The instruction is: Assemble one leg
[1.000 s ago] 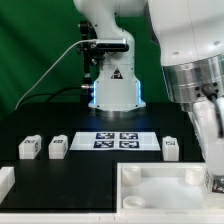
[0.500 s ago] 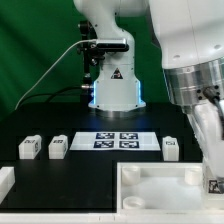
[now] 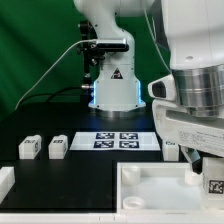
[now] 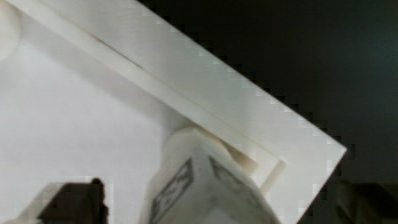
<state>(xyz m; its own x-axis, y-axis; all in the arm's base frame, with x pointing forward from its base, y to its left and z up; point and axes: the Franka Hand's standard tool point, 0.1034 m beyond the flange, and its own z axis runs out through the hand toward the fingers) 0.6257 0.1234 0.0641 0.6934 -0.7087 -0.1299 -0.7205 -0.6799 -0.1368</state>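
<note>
Exterior view. Black desk (image 3: pixel 60 125). Marker board (image 3: pixel 119 140): flat, white, four tags, lying mid-desk before the arm's base. Two legs standing toward the exterior view's left: leg one (image 3: pixel 30 148), leg two (image 3: pixel 59 147), just beside each other, not touching. A third leg (image 3: pixel 171 149) stands at the board's other end, partly hidden behind the arm's white wrist. White panel (image 3: pixel 150 192), raised rim, at the near edge toward the exterior view's right. A small white piece (image 3: pixel 5 181) sits at the near edge on the exterior view's left; too cut off to name. Gripper (image 3: pixel 201 166) low over the panel's near right corner; a tagged leg (image 3: pixel 215 186) shows just under it. Fingers mostly out of frame.

Wrist view. Panel rim (image 4: pixel 214 95) runs diagonally, desk dark beyond. Two dark fingers (image 4: pixel 71 200) at the frame edge. A tagged leg (image 4: pixel 199 185) stands against the rim's inside corner. The gripper is apart, not clamped on the leg.
</note>
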